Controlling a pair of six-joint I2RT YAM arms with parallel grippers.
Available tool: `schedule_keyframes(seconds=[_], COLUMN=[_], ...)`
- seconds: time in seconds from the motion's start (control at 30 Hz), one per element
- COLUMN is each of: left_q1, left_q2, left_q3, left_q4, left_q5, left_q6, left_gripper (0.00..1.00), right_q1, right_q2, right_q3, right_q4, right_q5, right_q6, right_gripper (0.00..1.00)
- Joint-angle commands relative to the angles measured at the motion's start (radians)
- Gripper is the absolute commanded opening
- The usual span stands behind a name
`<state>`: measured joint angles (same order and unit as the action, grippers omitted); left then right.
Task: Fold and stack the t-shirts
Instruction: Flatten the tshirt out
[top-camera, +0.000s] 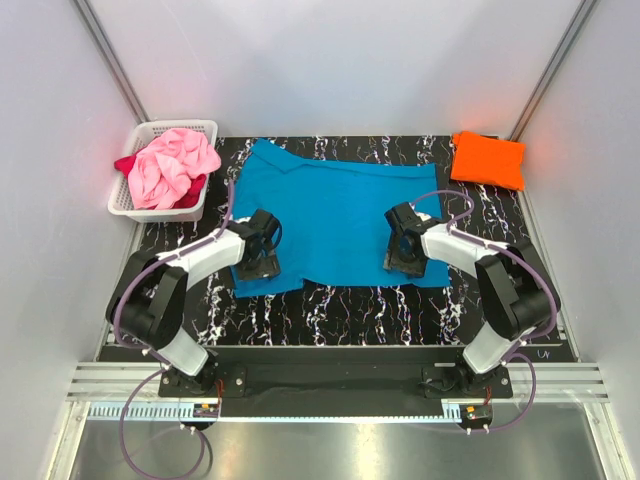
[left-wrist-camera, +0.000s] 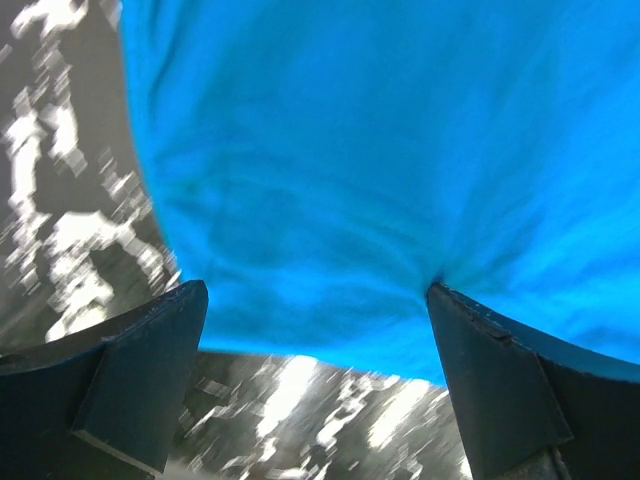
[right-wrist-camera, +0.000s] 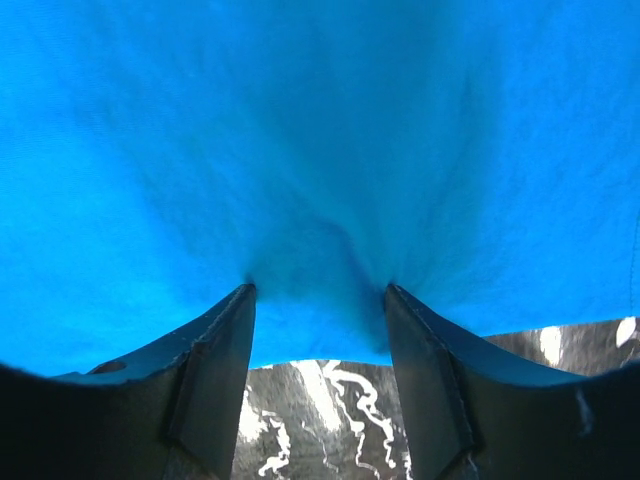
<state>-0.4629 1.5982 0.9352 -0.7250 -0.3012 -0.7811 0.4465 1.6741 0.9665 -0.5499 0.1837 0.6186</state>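
Shows a turquoise shirt (top-camera: 335, 215) spread flat across the middle of a black marbled table (top-camera: 350, 312), smooth apart from an uneven near hem. Shows, from above only, a folded orange shirt (top-camera: 488, 158) at the far right corner, and a pink shirt (top-camera: 170, 165) heaped over a dark red shirt (top-camera: 125, 163) in a white basket (top-camera: 180, 126) at far left. Reveals, through the wrist cameras only, the left claw (top-camera: 262, 268) spread wide on the hem, and the right claw (top-camera: 398, 262) partly spread, puckering cloth between its tips. Shows a strip of table between hem and near edge.

Lab test cell: white panel walls (top-camera: 330, 60), aluminium rails (top-camera: 330, 383), marbled table (top-camera: 340, 310).
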Motion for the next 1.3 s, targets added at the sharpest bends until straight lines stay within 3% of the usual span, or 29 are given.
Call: schedule_keyframes(seconds=[0.0,0.5,0.77,0.9,1.13,1.27], left_q1=[-0.008,-0.075,-0.077,-0.076,-0.063,0.006], left_q2=[-0.066,-0.184,-0.348,-0.379,-0.233,-0.155], left_q3=[-0.013,-0.090,0.043,0.115,0.241,0.232], left_q4=[-0.100,-0.163,-0.289,-0.298,-0.236,-0.113], left_q5=[-0.056,-0.033,-0.075,-0.102,-0.082,0.025], left_q6=[-0.013,-0.086,-0.090,-0.070,0.003,0.049], left_gripper=[0.99,0.99,0.99,0.99,0.99,0.99], right_q1=[0.024,0.107,0.106,0.106,0.106,0.106], right_q2=[-0.011,-0.198,-0.318,-0.321,-0.312,-0.303], right_q3=[-0.058,-0.132,0.012,0.107,0.160,0.121], right_q4=[-0.099,-0.212,-0.324,-0.370,-0.337,-0.237], right_q5=[-0.032,-0.020,0.088,0.148,0.158,0.123], right_q6=[0.093,0.231,0.181,0.147,0.080,0.009], right_gripper=[0.61,0.55,0.56,0.58,0.66,0.80])
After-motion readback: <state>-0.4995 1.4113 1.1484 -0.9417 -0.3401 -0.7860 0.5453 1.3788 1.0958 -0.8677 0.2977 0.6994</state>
